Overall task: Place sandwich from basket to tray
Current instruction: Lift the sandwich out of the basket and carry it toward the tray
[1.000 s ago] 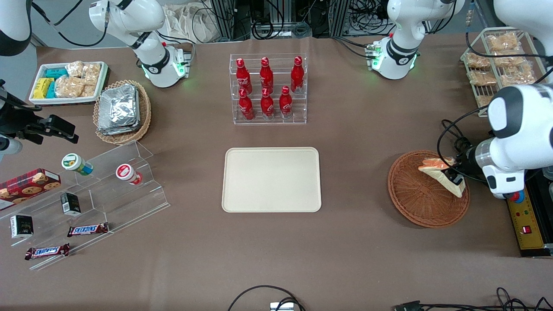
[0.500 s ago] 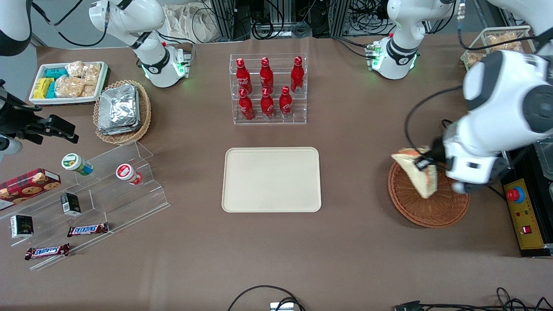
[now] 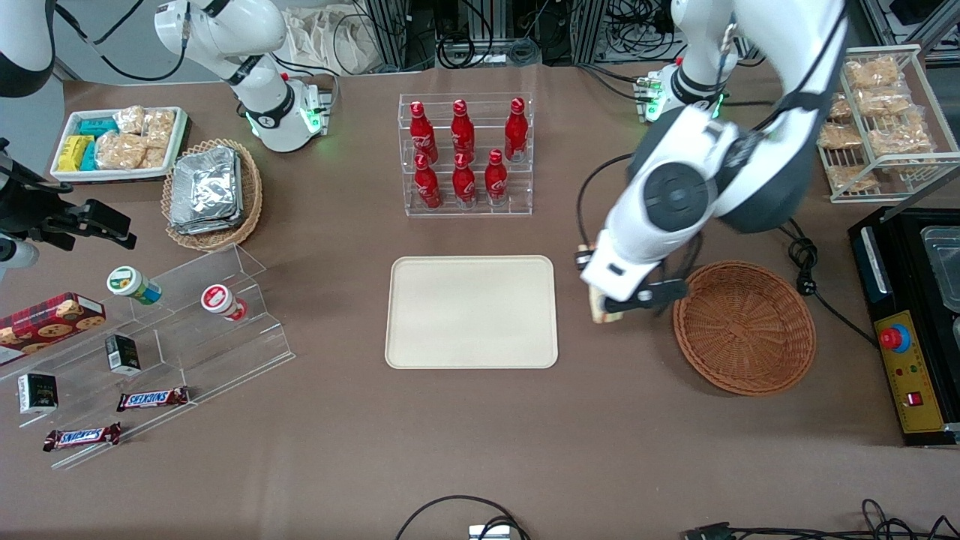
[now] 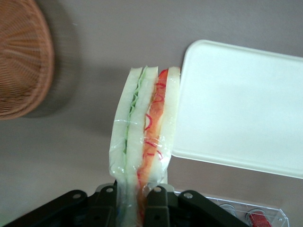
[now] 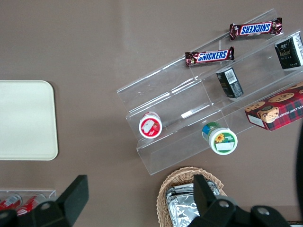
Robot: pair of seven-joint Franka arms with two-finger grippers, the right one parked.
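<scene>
Transport step in hand: pincer pinching sandwich, aloft over tabletop between basket and tray. Tray edge just beside pincer, basket vacated. Next: carry over tray middle, lower, release.

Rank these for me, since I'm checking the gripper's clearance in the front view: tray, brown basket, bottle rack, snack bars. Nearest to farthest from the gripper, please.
The gripper is shut on the sandwich, between tray and basket.
1. Tray and brown basket: either side of the gripper, too close to call.
2. Bottle rack: farther from the camera.
3. Snack bars: toward the parked arm's end.
</scene>
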